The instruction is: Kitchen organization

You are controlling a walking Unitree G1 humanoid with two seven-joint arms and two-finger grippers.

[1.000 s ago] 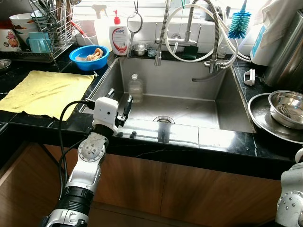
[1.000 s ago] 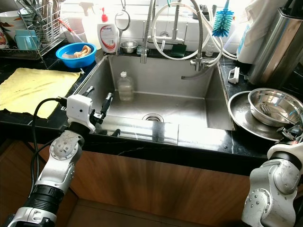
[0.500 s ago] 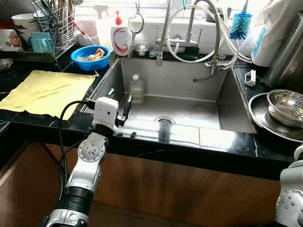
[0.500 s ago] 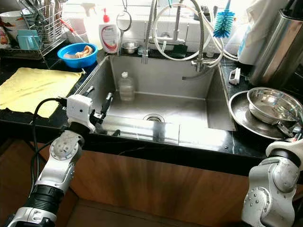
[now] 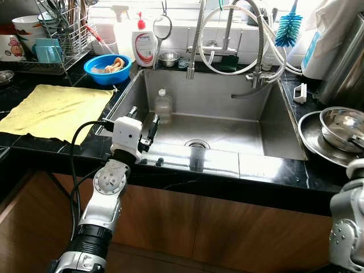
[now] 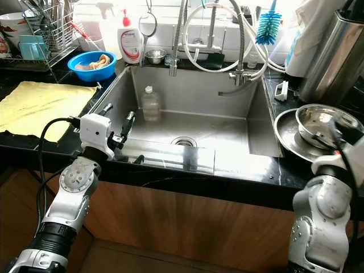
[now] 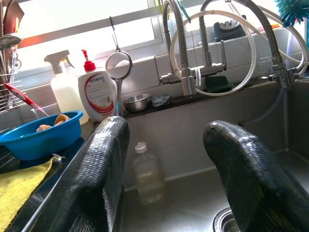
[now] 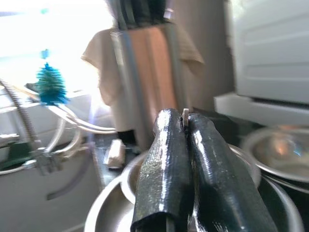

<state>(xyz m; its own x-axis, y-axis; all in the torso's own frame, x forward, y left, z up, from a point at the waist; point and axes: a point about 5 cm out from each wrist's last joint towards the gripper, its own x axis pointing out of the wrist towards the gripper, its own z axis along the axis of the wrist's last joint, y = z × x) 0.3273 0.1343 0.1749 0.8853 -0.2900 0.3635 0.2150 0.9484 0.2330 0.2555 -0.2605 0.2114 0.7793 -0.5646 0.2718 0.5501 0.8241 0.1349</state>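
Steel bowl (image 6: 321,121) sits nested in a wider metal basin (image 6: 284,136) on the black table (image 6: 250,170) at the robot's right, just beside the sink (image 6: 250,142). Right tool (image 8: 181,193) hovers right over that bowl, fingers pressed together on a thin metal sliver, too blurred to name, maybe a utensil; judged step: lifting or placing cutlery at the bowl. Next move likely needs a steady lift clear of the bowl rim. Left tool (image 5: 143,128) rests at the sink's near-left edge, fingers wide apart, empty, aimed into the basin. Inside the sink: a clear plastic bottle (image 5: 163,106) upright by the back wall, drain (image 5: 197,144) in the middle. Left table carries a yellow cloth (image 5: 54,111), then a blue bowl (image 5: 107,68) and a dish rack (image 5: 57,34). Far ledge: soap dispenser (image 5: 144,44), spring faucet (image 5: 196,40), blue bottle brush (image 5: 288,27), bright window behind.
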